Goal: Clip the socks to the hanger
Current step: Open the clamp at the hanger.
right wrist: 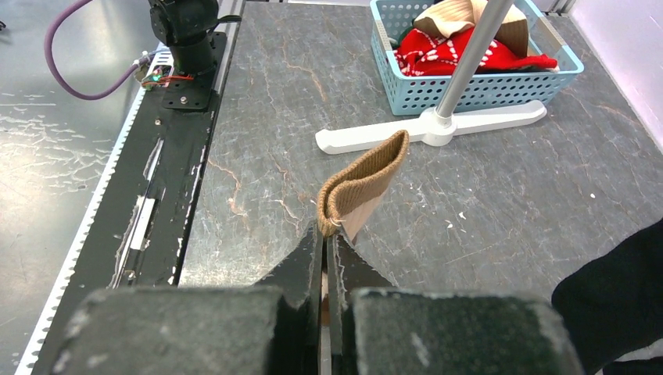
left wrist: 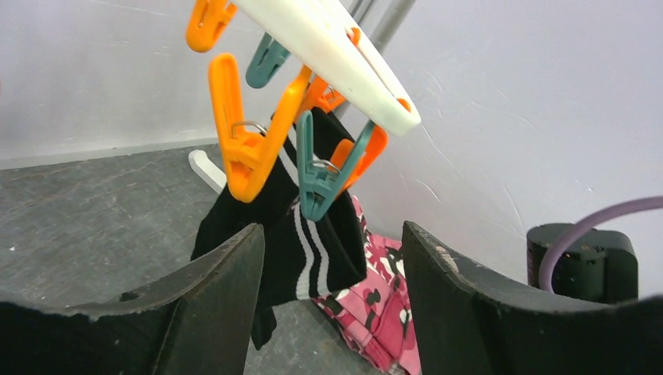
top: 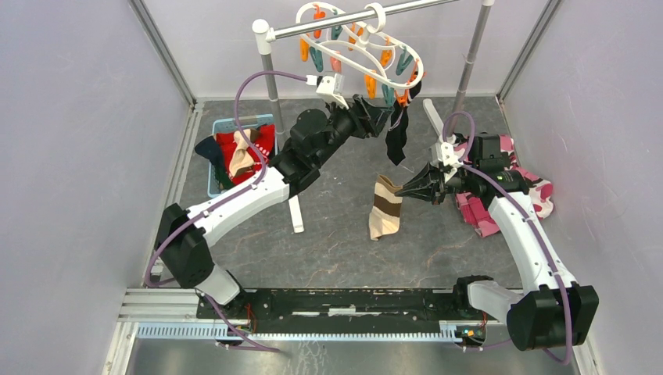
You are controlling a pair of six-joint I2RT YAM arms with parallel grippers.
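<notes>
The right fingers (right wrist: 305, 266) are clamping the tan sock (right wrist: 363, 183) by its cuff edge over the counter (top: 328, 242). The left fingers (left wrist: 211, 297) are standing wide apart (gripping nothing) just below the hanger (left wrist: 344, 55), where a black sock (left wrist: 313, 258) is hanging clipped.

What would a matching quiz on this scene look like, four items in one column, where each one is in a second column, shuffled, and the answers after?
Column one:
1. black sock
2. tan sock
3. red sock
4. pink camouflage cloth

Column two:
A. in the blue basket
B. hanging from the hanger
C. pinched in the right tool
D. lying on the table beneath the right arm

Pairs: 1-B, 2-C, 3-A, 4-D.
</notes>
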